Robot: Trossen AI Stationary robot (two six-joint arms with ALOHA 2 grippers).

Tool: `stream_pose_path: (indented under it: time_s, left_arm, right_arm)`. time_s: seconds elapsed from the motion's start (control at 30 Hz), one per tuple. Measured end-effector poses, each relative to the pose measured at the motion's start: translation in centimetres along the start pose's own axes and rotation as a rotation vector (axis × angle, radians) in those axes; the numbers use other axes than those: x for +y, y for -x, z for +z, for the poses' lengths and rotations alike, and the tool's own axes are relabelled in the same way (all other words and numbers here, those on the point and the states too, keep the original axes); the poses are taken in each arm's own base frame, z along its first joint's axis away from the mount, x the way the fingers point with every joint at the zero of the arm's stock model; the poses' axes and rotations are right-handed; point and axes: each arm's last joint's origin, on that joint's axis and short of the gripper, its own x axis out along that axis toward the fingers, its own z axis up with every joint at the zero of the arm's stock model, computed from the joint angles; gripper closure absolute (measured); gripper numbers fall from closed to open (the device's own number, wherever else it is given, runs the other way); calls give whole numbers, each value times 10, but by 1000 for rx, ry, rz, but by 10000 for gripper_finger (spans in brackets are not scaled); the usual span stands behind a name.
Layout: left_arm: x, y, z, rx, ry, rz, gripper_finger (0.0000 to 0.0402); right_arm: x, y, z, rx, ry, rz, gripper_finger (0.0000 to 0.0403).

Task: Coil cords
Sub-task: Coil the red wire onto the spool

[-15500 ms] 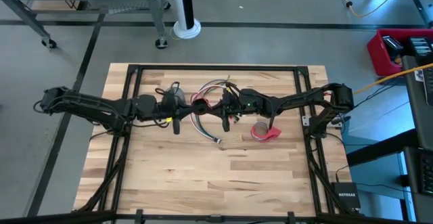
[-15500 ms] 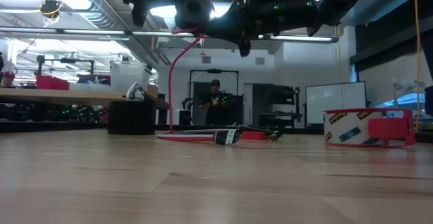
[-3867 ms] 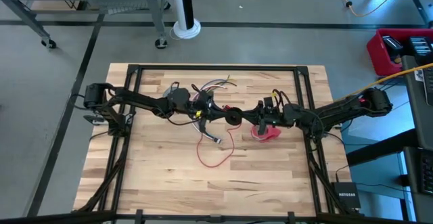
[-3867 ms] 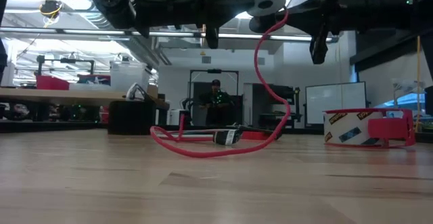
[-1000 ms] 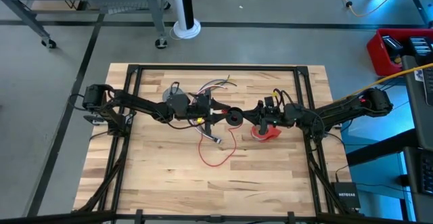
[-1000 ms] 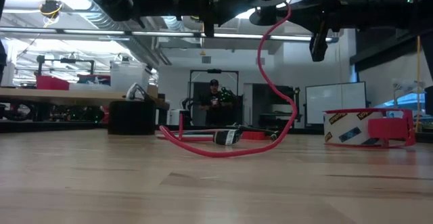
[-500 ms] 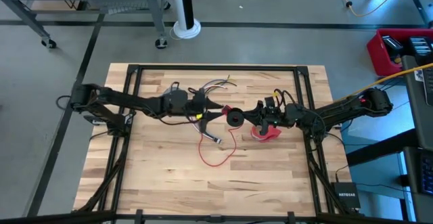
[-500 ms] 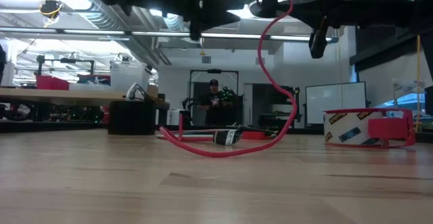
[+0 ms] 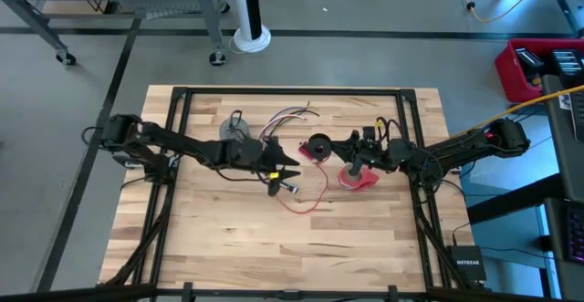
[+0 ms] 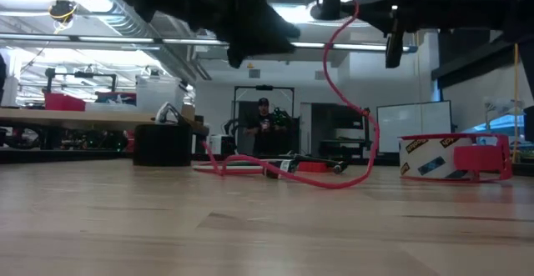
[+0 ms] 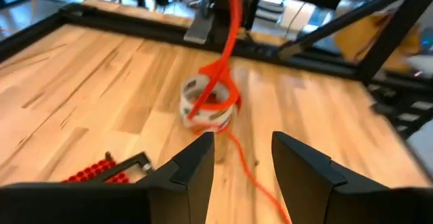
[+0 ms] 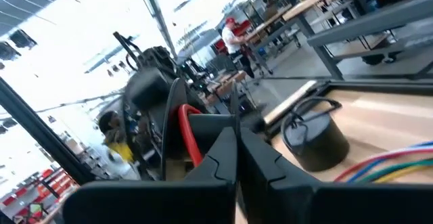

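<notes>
While the right gripper (image 9: 339,149) hangs above the table's middle with its fingers pressed together on a black-and-red coil (image 9: 318,147), the red cord (image 10: 350,109) drops from that coil in a loose wave to the wooden table (image 9: 219,238). It loops across the boards and runs to the plug end (image 9: 290,189) lying near the centre. Over there, the left gripper (image 9: 290,162) hovers just above the plug end, fingers partly open with nothing between them; its wrist view shows the gap between the two dark fingers (image 11: 196,166) open onto bare wood and the red strand.

Beyond that, the long bundle (image 9: 287,117) of coloured wires fans out toward the table's far edge, and a small grey coil (image 9: 234,127) with a black loop sits left of it, near the far edge too. On the right half, the red tape roll (image 9: 351,178) rests on the boards just under the right arm. Its side carries printed blue and yellow markings in the low view, too small to read. On the table at the near right corner, a black box (image 9: 467,265) reads NETGEAR.
</notes>
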Motion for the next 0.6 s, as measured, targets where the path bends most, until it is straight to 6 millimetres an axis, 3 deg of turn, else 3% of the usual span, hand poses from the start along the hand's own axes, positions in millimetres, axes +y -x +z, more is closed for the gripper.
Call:
stream_pose_path:
  time_s: [0.23, 0.6]
  left_arm:
    - [4, -26, -24, -16, 5, 101, 260]
    - [7, -56, -47, -165, 94, 92, 260]
  right_arm:
    - [2, 0, 3, -34, -11, 24, 400]
    - [6, 1, 9, -97, -30, 55, 400]
